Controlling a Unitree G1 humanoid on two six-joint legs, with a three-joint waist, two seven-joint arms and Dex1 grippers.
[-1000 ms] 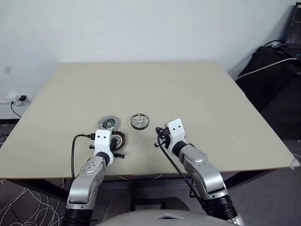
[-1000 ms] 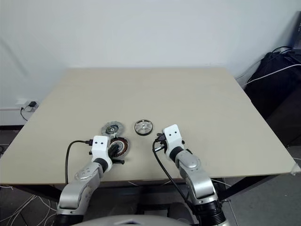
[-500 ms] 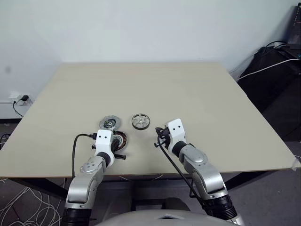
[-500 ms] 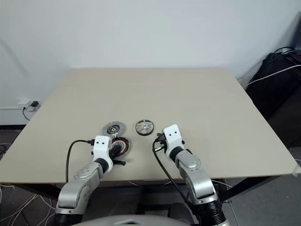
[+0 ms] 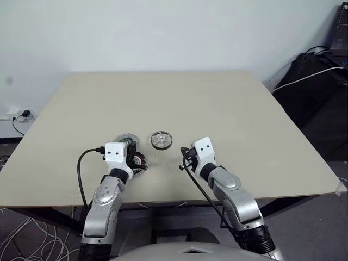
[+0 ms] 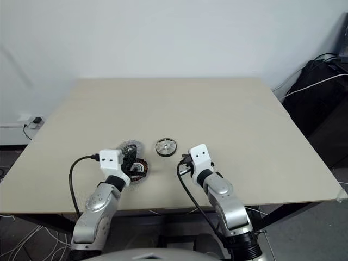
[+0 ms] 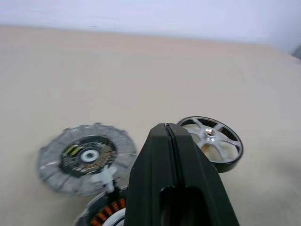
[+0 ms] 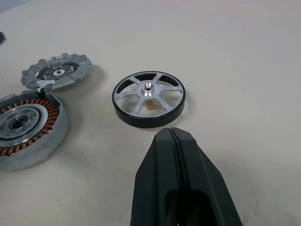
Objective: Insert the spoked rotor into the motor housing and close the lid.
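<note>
Copper-brown windings of the motor housing (image 8: 26, 125) are partly hidden in the head views by the left gripper (image 7: 168, 129), which hangs above its near edge; in the left wrist view only a sliver of the housing shows beside the fingers. The lid (image 7: 87, 157) lies flat just beyond the housing, dark centre face up, its near rim touching or just overlapping the housing; which one cannot be told. The spoked rotor (image 8: 148, 97) lies flat on the table (image 5: 217, 109), to the right of the lid and apart from it, hub pin downward. The right gripper (image 8: 175, 135) sits near and slightly right of the rotor, not touching it. Both sets of jaws are clenched on nothing. A black cable loops off each wrist toward the near table edge. The three parts sit close to the near edge; the far and right stretches of the tabletop lie open. Dark equipment and cables (image 5: 321, 70) stand off the table's right side.
</note>
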